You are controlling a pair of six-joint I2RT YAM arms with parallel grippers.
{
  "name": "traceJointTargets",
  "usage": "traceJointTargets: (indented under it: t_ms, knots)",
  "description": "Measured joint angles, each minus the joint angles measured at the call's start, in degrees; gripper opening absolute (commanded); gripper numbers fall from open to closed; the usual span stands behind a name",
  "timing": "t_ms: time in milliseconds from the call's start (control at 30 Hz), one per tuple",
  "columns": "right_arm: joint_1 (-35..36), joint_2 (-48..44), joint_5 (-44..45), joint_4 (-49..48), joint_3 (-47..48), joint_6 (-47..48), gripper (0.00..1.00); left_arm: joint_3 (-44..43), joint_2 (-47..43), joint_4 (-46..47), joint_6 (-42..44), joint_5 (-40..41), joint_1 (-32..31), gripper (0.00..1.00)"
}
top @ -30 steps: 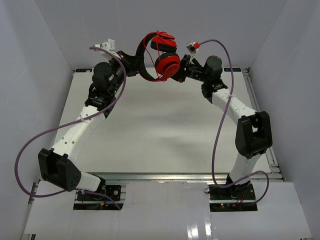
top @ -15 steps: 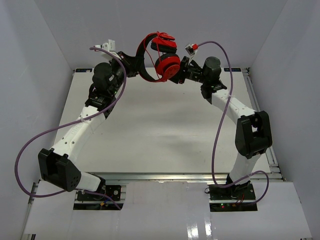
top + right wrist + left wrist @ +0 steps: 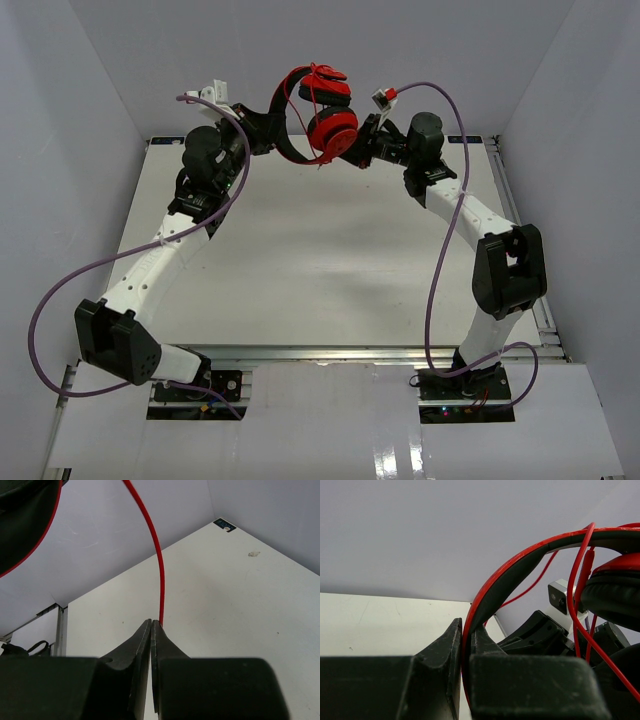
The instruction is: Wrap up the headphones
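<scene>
The red headphones point(image 3: 318, 108) hang in the air above the table's far edge, between both arms. My left gripper point(image 3: 266, 130) is shut on the black-and-red headband point(image 3: 520, 565), which passes between its jaws. A black ear pad point(image 3: 612, 592) shows at the right of the left wrist view, with loops of the thin red cord point(image 3: 576, 585) draped over the band. My right gripper point(image 3: 360, 148) sits just right of the round red cup point(image 3: 333, 128). Its jaws are shut, and the red cord point(image 3: 152, 545) rises taut from the tip of the right gripper point(image 3: 151, 622).
Purple arm cables point(image 3: 440, 250) loop beside both arms. The white table point(image 3: 320, 260) lies below, with grey walls on three sides. Rails run along the table's right edge point(image 3: 520, 220). The other arm's wrist camera point(image 3: 560, 596) shows behind the headband.
The headphones and left gripper have barely moved; the right gripper has sunk slightly. The left grip is unchanged; the right jaws have closed the last bit.
</scene>
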State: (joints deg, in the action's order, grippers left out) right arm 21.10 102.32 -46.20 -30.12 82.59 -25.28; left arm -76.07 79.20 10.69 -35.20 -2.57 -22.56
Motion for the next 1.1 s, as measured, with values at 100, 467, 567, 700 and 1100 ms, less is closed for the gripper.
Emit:
traceJointTargets:
  t_ms: [100, 467, 567, 700, 1100]
  knots:
    - [0.0, -0.1, 0.0, 0.9, 0.0, 0.9, 0.51, 0.0, -0.3, 0.1, 0.0, 0.0, 0.1, 0.0]
    - [0.0, -0.4, 1.1, 9.2, 0.6, 6.5, 0.89, 0.0, -0.4, 0.0, 0.0, -0.1, 0.3, 0.0]
    - [0.3, -0.4, 0.8, 8.0, 0.6, 4.9, 0.83, 0.0, -0.4, 0.0, 0.0, -0.1, 0.3, 0.0]
    - [0.8, -0.2, 0.8, 5.0, 1.3, 1.4, 0.56, 0.1, -0.4, 0.1, -0.2, -0.2, 0.3, 0.0]
    - [2.8, 0.9, -0.2, -2.5, 3.2, -4.3, 0.08, 0.4, -0.4, -0.1, -0.5, -0.4, 0.3, 0.0]
